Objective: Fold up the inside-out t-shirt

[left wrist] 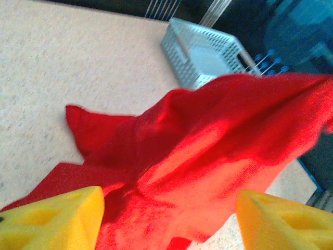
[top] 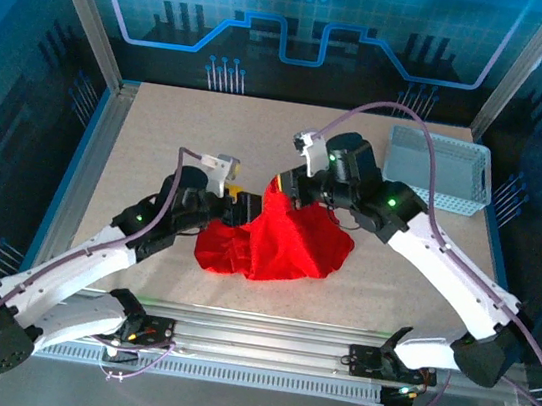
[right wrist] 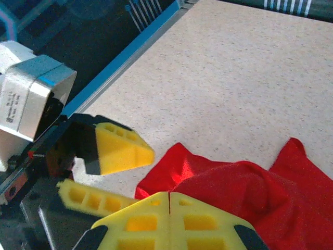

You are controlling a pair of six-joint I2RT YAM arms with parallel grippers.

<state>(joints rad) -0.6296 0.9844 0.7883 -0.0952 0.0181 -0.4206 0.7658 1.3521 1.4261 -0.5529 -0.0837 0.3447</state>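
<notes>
Shirt (top: 280, 245) bunched on table (top: 159, 137) (red, crumpled); right gripper (right wrist: 169, 195) clamps its raised edge, left gripper (left wrist: 170, 208) gapes wide, cloth draped just beyond its fingers (left wrist: 52, 219).

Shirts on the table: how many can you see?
1. The red t-shirt lies bunched at the middle of the table, with its far edge lifted. Its folds could hide a smaller piece.
</notes>
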